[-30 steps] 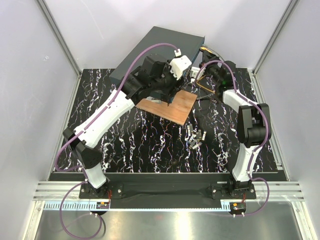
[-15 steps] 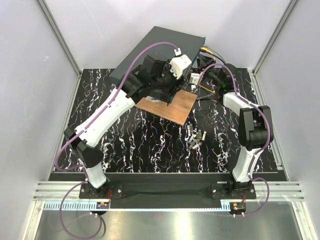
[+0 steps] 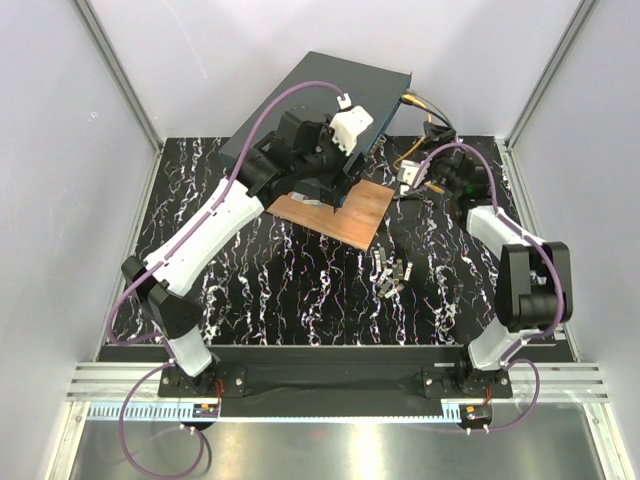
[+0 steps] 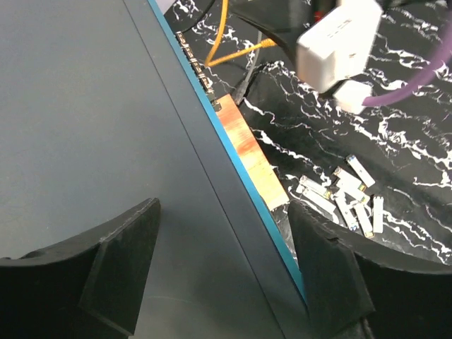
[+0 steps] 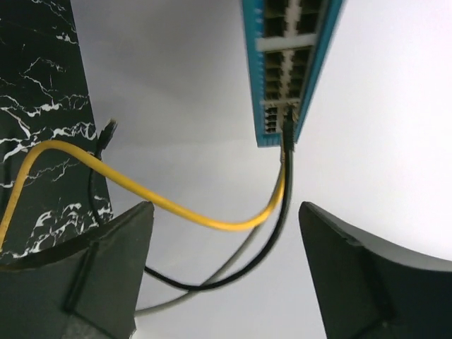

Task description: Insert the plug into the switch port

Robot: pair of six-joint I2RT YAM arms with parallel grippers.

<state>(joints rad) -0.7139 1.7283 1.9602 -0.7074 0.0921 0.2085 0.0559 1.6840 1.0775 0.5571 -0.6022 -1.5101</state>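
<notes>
Left hand point(image 4: 222, 272) hovers over the dark top of the switch point(image 3: 320, 90) at the far edge of the counter point(image 3: 250, 290), fingers spread, nothing between them; just beside its right finger runs the switch's teal face point(image 5: 282, 56), with a wood board point(image 3: 345, 215) tucked under it.

Over to the right: the right hand point(image 5: 226, 282) hangs near the far right corner, facing the end of that teal face, fingers spread wide and holding nothing; the orange cable point(image 5: 176, 205) sags across in front of it and climbs to the last port point(image 5: 282, 126) in the row. The plug point(image 5: 287, 135) sits right at that port, touching the face; how deep it is seated cannot be told, for a black cable point(image 5: 233, 279) ends at the same spot.

Small grey modules point(image 3: 390, 275) lie scattered right of the counter's middle, well apart from both hands.
</notes>
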